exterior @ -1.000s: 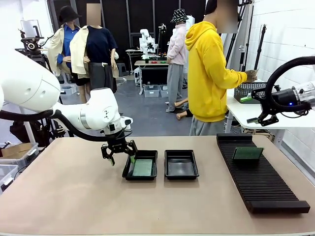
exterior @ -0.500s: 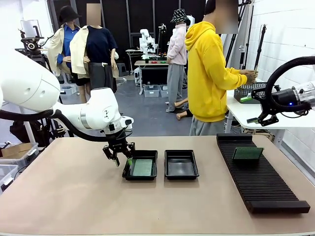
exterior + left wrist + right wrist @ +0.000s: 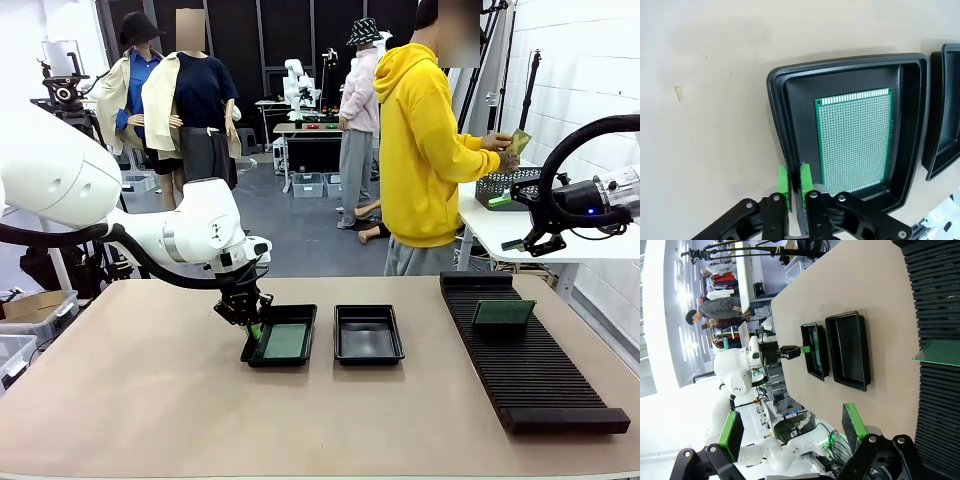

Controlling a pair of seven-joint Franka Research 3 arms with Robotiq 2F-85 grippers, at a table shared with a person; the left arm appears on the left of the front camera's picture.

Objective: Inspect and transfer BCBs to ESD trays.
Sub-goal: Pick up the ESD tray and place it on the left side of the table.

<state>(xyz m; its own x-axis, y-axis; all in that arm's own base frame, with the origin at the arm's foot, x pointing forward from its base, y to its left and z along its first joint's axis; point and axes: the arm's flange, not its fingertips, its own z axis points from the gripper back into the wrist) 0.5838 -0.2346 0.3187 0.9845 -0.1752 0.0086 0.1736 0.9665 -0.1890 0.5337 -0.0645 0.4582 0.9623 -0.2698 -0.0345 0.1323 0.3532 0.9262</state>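
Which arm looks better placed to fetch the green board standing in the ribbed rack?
Probably right: the right gripper hangs open near the rack holding the board, while the left gripper is farther off, pinching the rim of a tray.

Bright, even light; soft shadows on the desk [image 3: 150, 400]. Right wrist view blows out white at 8 o'clock, its edges bent; front view sharp

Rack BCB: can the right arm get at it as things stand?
Probably yes. The right gripper hangs open up by the rack's far end, and the BCB stands in a slot below it with nothing between. The person's hands are at the side table, off that path.
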